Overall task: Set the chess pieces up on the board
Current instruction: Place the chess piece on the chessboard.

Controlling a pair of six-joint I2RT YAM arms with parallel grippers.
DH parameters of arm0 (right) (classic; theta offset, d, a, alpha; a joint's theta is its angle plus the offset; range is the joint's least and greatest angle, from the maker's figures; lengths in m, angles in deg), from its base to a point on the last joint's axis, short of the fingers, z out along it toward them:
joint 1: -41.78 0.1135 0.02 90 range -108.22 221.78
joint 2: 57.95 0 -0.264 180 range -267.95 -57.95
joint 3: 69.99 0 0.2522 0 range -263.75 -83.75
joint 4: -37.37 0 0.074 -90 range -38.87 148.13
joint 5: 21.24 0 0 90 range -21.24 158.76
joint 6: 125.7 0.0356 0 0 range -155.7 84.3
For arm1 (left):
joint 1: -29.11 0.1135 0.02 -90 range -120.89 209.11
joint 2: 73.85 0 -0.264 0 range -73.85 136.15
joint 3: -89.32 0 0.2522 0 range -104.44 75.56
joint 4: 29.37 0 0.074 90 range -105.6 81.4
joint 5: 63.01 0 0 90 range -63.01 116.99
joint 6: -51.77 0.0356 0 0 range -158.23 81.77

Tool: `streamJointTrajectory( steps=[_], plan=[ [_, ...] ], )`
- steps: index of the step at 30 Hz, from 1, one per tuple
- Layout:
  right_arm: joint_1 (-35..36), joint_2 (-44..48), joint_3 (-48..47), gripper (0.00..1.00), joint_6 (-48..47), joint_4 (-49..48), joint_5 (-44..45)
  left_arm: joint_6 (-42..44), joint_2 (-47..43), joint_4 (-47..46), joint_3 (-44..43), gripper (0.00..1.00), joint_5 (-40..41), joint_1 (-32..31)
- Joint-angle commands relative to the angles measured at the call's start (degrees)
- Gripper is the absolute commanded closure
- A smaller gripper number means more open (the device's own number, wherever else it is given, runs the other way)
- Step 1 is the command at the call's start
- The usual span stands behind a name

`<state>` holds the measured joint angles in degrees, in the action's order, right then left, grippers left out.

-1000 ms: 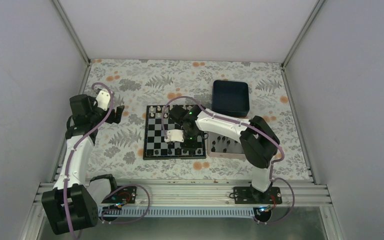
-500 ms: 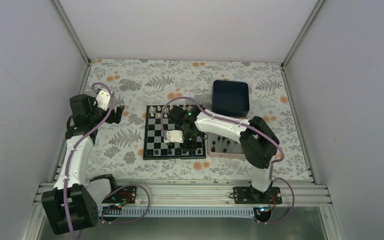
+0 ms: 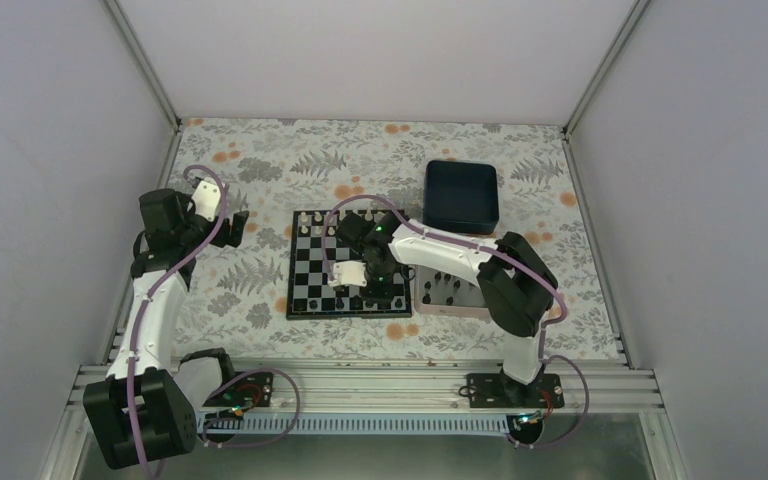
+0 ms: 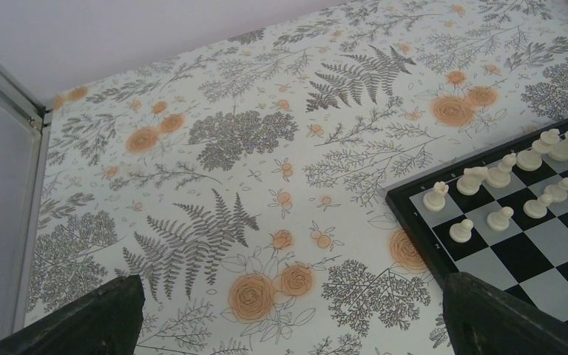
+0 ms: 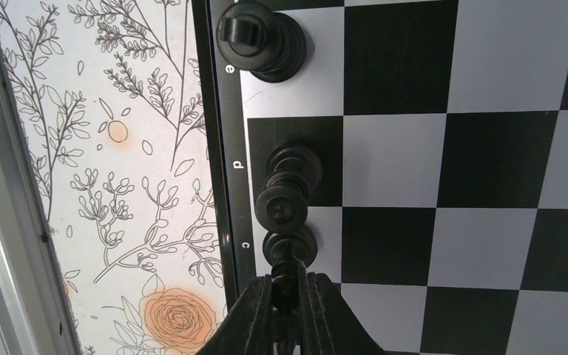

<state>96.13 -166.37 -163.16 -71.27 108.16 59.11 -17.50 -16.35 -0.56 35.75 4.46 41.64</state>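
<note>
**Overhead and wrist views.** The board (image 3: 315, 275) lies flat at the middle of the floral desk (image 3: 260, 160), with white pieces (image 3: 310, 228) ranked along its far edge. Just right of the board stands a silver tray (image 3: 455, 312) carrying loose black chess pieces (image 3: 440, 290). A dark blue tray (image 3: 460, 195) sits farther back, beyond the board's far right corner. The right gripper (image 3: 378, 292) points down over the board's near edge. In its wrist view the right gripper (image 5: 286, 285) is clenched on the slender top of the held piece (image 5: 288, 244), which stands on the light edge square at border letter c. Beside it stand an upright d-file piece (image 5: 281, 207) on the dark square and an e-file piece (image 5: 259, 41) on the next light square. The left gripper (image 3: 232, 225) hangs above the desk, left of the board. In its wrist view the left gripper (image 4: 288, 322) is spread wide with nothing between its fingers, and the board's corner shows to the right.
</note>
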Motion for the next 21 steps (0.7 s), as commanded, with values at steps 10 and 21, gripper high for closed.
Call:
streamJointTrajectory(
  steps=[10, 21],
  plan=[
    [-0.5, 2.4, -0.4, 0.62, 0.1, -0.6, 2.2, -0.2, 0.1, -1.7, 0.3, 0.0, 0.0, 0.3],
    [-17.5, 18.4, 1.4, 0.5, -1.7, 2.8, 5.5, -0.2, 0.0, -1.7, 0.2, 0.0, -0.2, 0.3]
  ],
)
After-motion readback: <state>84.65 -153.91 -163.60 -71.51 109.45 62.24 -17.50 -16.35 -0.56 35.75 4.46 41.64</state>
